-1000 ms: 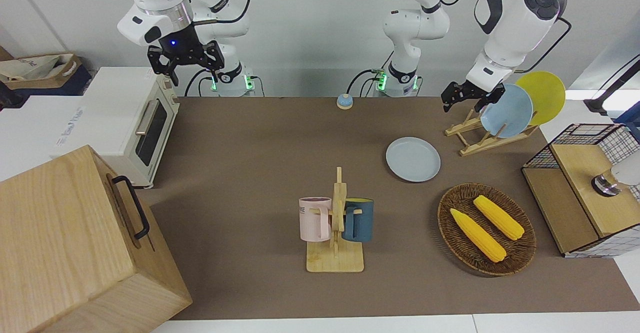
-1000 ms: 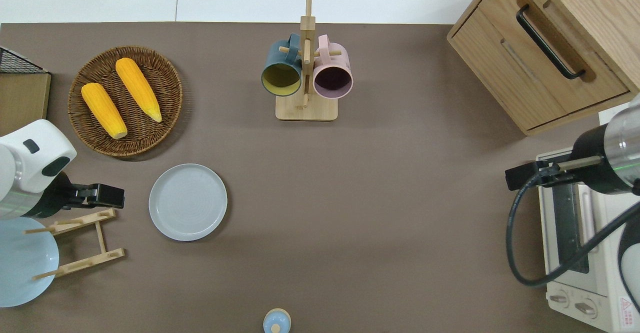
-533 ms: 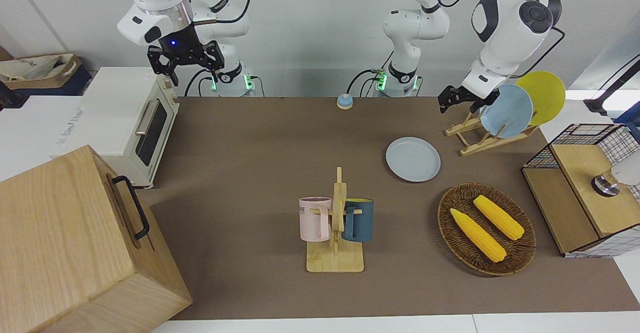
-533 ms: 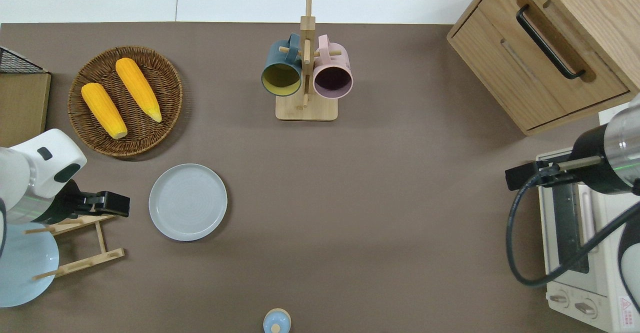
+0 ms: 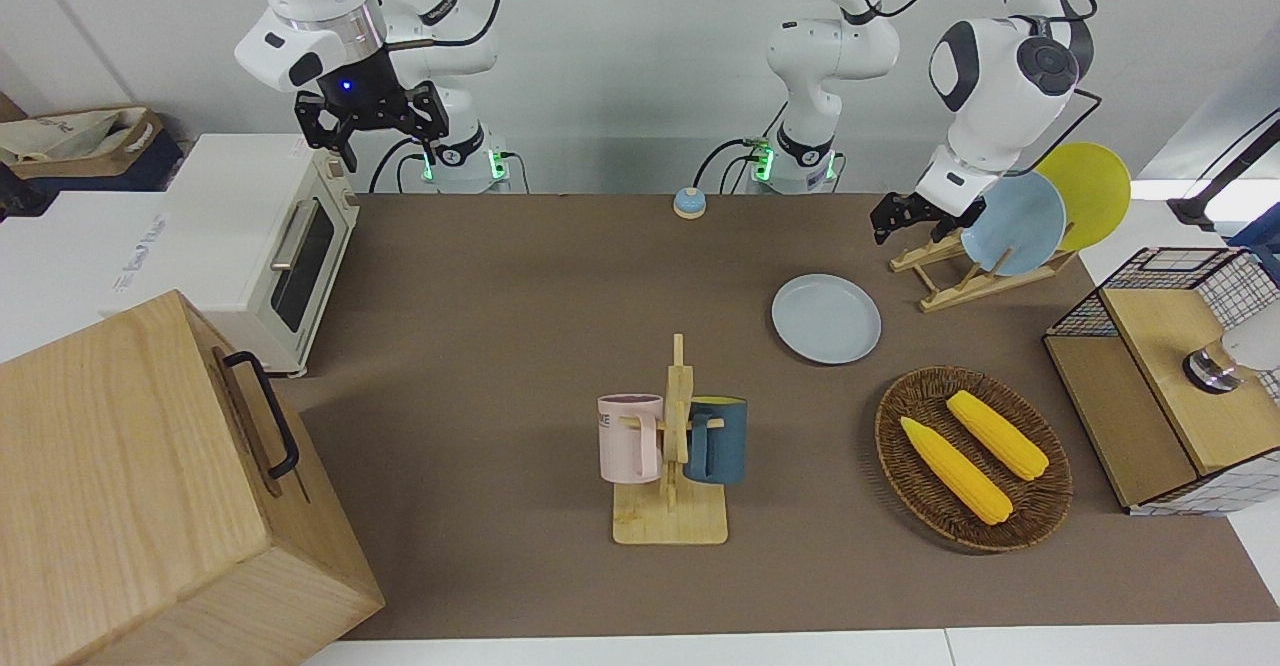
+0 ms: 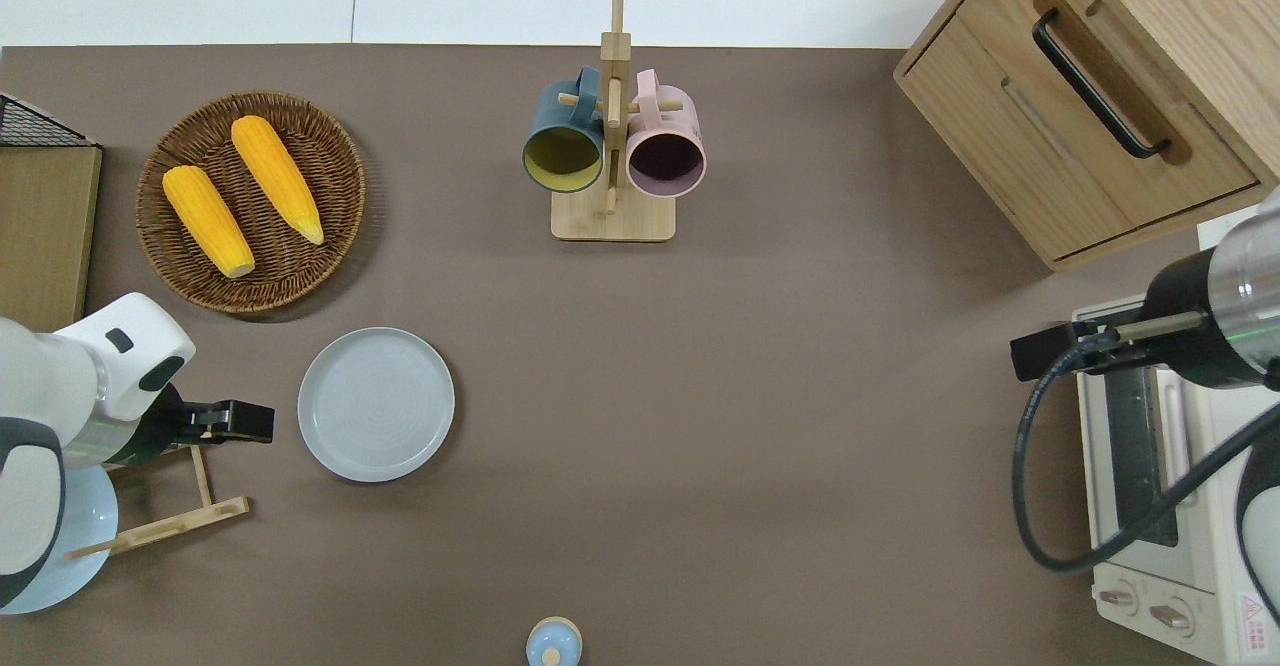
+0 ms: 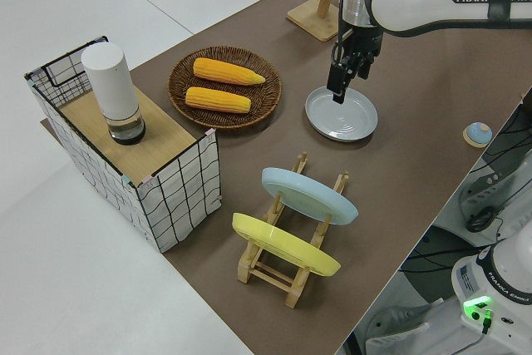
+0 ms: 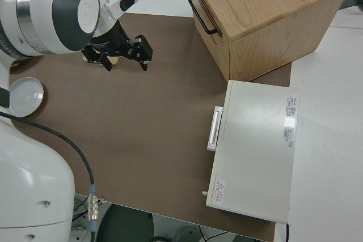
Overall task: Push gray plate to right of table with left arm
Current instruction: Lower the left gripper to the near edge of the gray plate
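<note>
The gray plate [image 6: 376,404] [image 5: 826,318] lies flat on the brown table [image 6: 700,396], toward the left arm's end, and shows again in the left side view [image 7: 341,114]. My left gripper [image 6: 245,422] [image 5: 905,221] [image 7: 337,89] hangs well above the table strip between the wooden plate rack and the plate. It points at the plate's rim and is still well above it, with nothing in it. The right arm is parked, its gripper [image 8: 126,65] [image 5: 388,151] open and empty.
The plate rack [image 5: 960,281] carries a sky-blue plate [image 5: 1015,221] and a yellow plate [image 5: 1090,186]. A wicker basket [image 6: 290,266] with two corn cobs lies farther from the robots than the gray plate. A mug stand [image 6: 612,216], wooden drawer box [image 6: 1100,96], toaster oven [image 5: 240,236] and bell [image 5: 688,204] stand around.
My left gripper has come down and moved over the table toward the gray plate's rim. The plate has not moved. The right arm is still.
</note>
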